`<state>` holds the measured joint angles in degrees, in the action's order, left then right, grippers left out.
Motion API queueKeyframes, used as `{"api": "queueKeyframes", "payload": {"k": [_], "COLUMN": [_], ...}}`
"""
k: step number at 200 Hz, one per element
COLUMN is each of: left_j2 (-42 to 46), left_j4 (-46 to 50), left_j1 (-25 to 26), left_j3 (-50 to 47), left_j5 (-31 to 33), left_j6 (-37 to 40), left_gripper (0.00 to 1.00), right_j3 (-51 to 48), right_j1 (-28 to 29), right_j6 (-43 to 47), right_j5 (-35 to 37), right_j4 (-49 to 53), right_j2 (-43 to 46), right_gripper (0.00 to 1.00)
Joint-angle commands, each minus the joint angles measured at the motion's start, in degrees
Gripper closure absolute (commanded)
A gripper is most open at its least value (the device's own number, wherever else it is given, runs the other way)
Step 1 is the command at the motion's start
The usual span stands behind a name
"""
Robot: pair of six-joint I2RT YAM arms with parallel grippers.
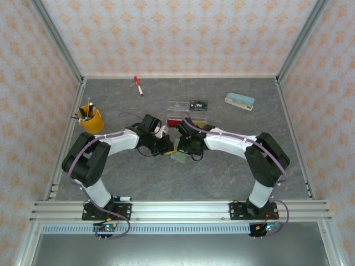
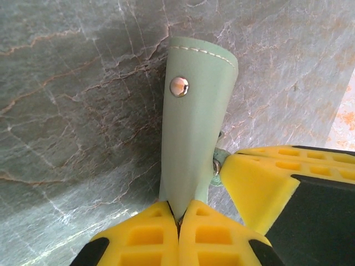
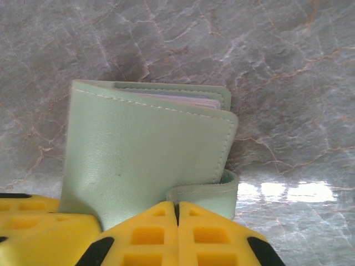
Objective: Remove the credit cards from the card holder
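The card holder [image 1: 181,156] is a pale green folded wallet held between both grippers just above the table's middle. My left gripper [image 2: 178,213] is shut on one flap of the card holder [image 2: 194,127], which carries a metal snap stud [image 2: 178,86]. My right gripper [image 3: 177,208] is shut on the little side tab [image 3: 213,191] of the card holder [image 3: 144,149], which stands folded closed. Thin pale edges [image 3: 188,100] show in its top opening; the credit cards are hidden inside. The right gripper's fingers [image 2: 260,188] touch the holder's edge beside my left jaws.
A clear compartment tray [image 1: 187,105] lies just behind the grippers, with a flat red piece [image 1: 175,122] at its front. A yellow cup of pens [image 1: 90,118] stands at the left, a red marker [image 1: 138,86] at the back, a cream-and-teal stapler [image 1: 239,101] at the back right.
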<state>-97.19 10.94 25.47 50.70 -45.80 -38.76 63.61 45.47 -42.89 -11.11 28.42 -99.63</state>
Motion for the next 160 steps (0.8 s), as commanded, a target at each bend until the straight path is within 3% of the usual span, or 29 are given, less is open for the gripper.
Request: {"api": "queueKeyframes", "payload": {"k": [1,50,61,76,101,131,160], "left_j2": [2.41,2.69,2.95,3.2,2.86,4.11,6.75], "left_j4": [2.52,1.73,2.55,4.35,5.07,6.78,10.42], "left_j1": [-1.61,-1.51,-1.5,-1.52,-1.49,-1.64,-3.01], "left_j3": [-1.47,-1.86,-1.72,-1.12,-0.61,-0.46,-0.23], "left_j5": [5.53,5.63,6.03,6.68,5.75,7.77,12.95], "left_j6": [-0.17,-0.7,-0.38,0.47,-0.01,-0.2,-0.15], "left_gripper": [1.0,1.0,1.0,0.84,0.58,0.4,0.26], "right_j3": [-4.54,-5.8,-5.95,-6.2,-5.87,-5.95,-3.32], "right_j1": [-1.36,-1.68,-2.03,-2.31,-2.49,-2.41,-0.88], "right_j6": [-1.35,-1.09,-0.96,-0.05,1.12,2.65,4.71], "right_j5": [10.82,7.82,6.83,4.28,-0.28,-2.66,-0.46], "right_j4": [13.15,8.01,6.51,3.32,-1.1,-4.25,-1.99], "right_j2": [0.15,3.57,4.3,4.8,4.54,5.55,5.89], "right_gripper": [1.0,1.0,0.87,0.71,0.63,0.56,0.49]}}
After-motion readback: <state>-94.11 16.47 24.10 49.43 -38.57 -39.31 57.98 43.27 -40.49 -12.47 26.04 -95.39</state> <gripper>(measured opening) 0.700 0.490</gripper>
